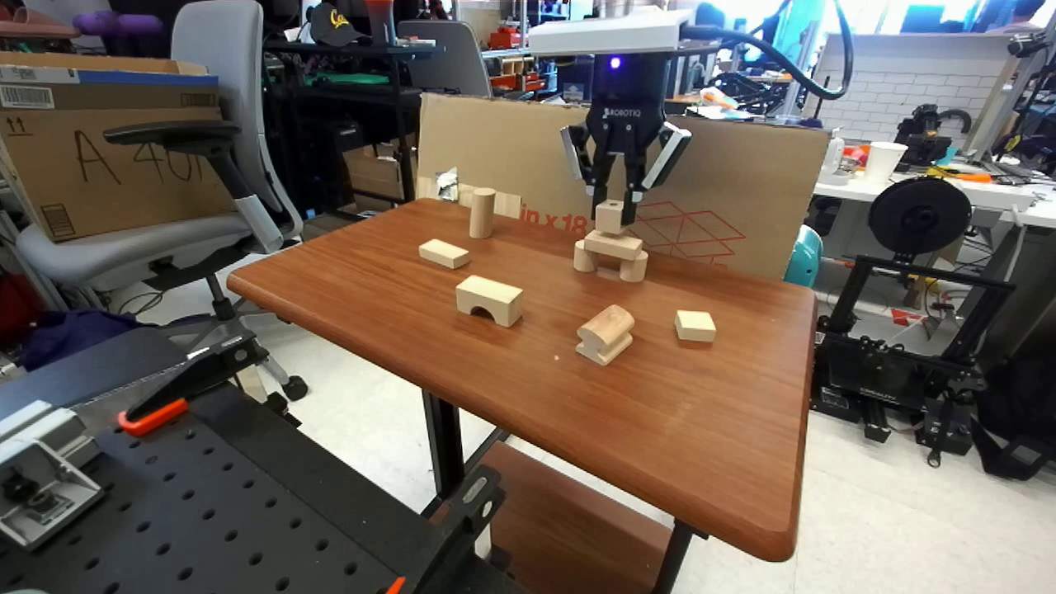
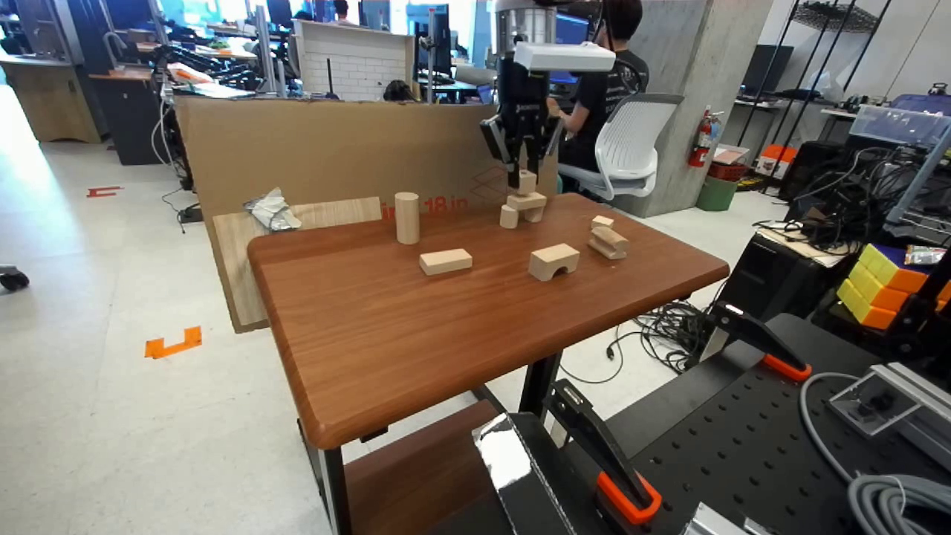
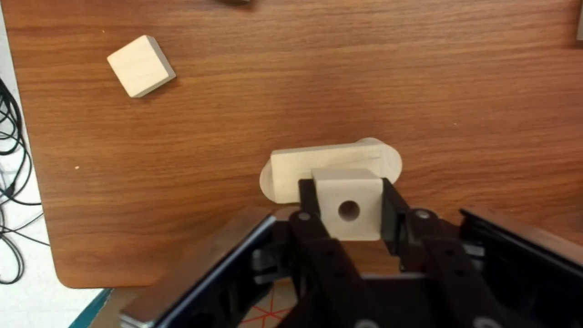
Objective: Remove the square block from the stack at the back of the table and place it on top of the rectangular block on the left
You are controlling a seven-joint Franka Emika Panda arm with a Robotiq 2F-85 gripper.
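Note:
The square block (image 1: 609,218) is a small pale wooden cube with a round hole in its top face. It sits at the top of the stack (image 1: 613,245), above a flat slab on rounded supports. In the wrist view, my gripper (image 3: 348,196) has a finger pad against each side of the square block (image 3: 349,231), with the stack's slab (image 3: 291,173) below. I cannot tell whether the block is lifted off the slab. The rectangular block (image 1: 444,253) is a low flat slab lying apart on the table (image 1: 685,445); it also shows in an exterior view (image 2: 446,262).
An arch block (image 1: 490,300), a grooved block (image 1: 606,334), a small flat square block (image 1: 695,326) and an upright cylinder (image 1: 482,213) stand on the table. A cardboard sheet (image 1: 503,144) rises behind the table's back edge.

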